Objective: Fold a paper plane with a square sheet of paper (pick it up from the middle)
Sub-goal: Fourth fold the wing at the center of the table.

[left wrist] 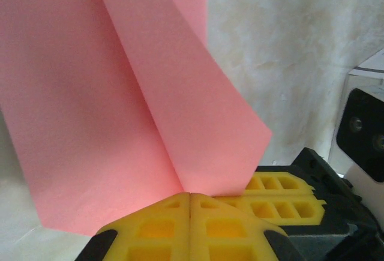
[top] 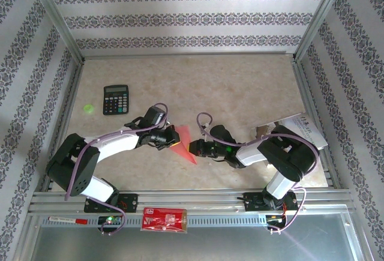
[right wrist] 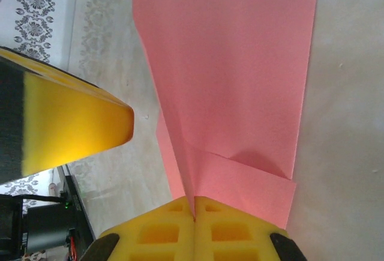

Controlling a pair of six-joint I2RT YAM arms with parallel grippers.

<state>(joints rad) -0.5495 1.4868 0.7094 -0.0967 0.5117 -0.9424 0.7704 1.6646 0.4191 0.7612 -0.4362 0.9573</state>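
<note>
The square sheet of paper (top: pixel 183 137) is folded into a slim pink-red pointed shape with a centre ridge, the paper plane, hanging just above the table near the front middle. My left gripper (top: pixel 172 143) is shut on its left side, and the ridge (left wrist: pixel 120 93) runs straight into the closed yellow jaws (left wrist: pixel 190 196). From the other side my right gripper (top: pixel 193 148) is shut on the paper (right wrist: pixel 240 63), with a fold pinched in the seam (right wrist: pixel 194 204). The two grippers nearly touch: the right one's fingers (left wrist: pixel 282 192) lie beside my left jaws, and a left finger (right wrist: pixel 72 123) sits at the left.
A black calculator (top: pixel 116 99) and a small green dot (top: pixel 89 108) lie at the back left. A white printed leaflet (top: pixel 303 130) lies at the right edge. A red printed packet (top: pixel 164 219) rests on the front rail. Metal frame posts border the beige table (top: pixel 240 87).
</note>
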